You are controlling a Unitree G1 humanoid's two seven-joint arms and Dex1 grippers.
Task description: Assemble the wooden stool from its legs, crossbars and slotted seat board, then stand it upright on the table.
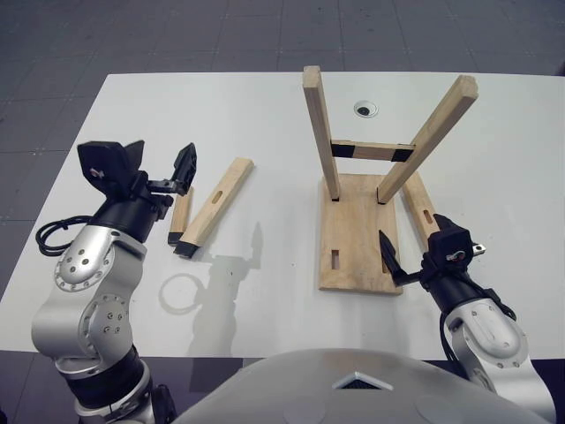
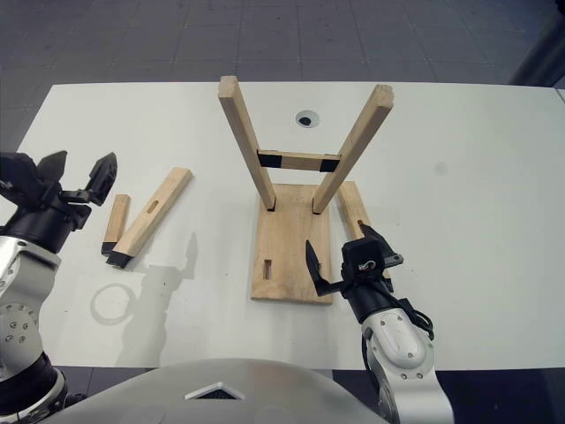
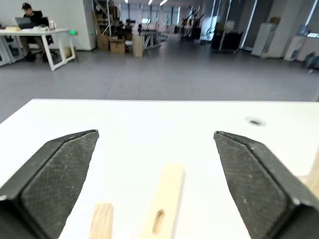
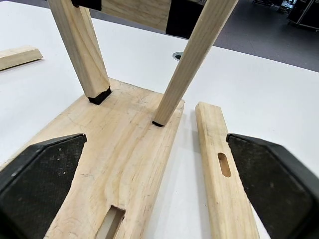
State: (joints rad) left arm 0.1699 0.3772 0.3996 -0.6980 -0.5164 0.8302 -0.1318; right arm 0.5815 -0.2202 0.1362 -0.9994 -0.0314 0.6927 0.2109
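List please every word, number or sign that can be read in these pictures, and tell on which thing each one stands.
No text can be read on the seat board, the standing legs, the loose pieces or the table.
One green lit sign in the room behind: too small to read.

Bench (image 2: 459,177): white.
Seat board (image 2: 291,234): flat in the middle.
Standing legs (image 2: 248,146): two, stuck in the seat board, joined by a crossbar (image 2: 298,162).
Spare leg (image 2: 355,210): flat, just right of the seat board.
Other leg (image 2: 154,212): flat on the left, beside a short bar (image 2: 115,219).
Left gripper (image 2: 79,172): fingers apart, near the short bar.
Right gripper (image 2: 340,247): fingers apart, at the seat board's near right corner.
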